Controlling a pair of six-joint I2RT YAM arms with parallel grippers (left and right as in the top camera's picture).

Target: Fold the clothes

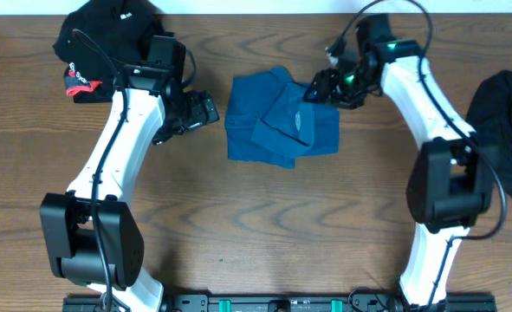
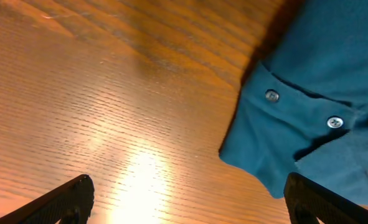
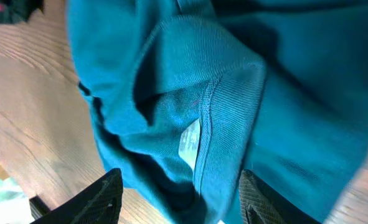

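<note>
Teal shirt (image 1: 281,121) lying half-folded and rumpled, mid-table toward far side. Left gripper (image 2: 184,200) released wide over bare table (image 1: 256,234), just left of shirt. Right gripper (image 3: 177,200) hovering above shirt's far right part; part open. Mid-fold; next probably needs fresh edge grasps

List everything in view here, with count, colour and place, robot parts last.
teal-blue shirt: one, teal-blue, table centre, roughly folded, two buttons visible in the left wrist view.
black garment with red-and-white trim: one, black, far left corner, bunched.
dark garment: one, plain dark, right edge, partly out of frame.
table: one, brown wood grain, under everything.
left arm: one, white and black, left side.
right arm: one, white and black, right side.
left tool: one, black, open and empty over bare wood beside the shirt.
right tool: one, black, part open and empty above the shirt.
</note>
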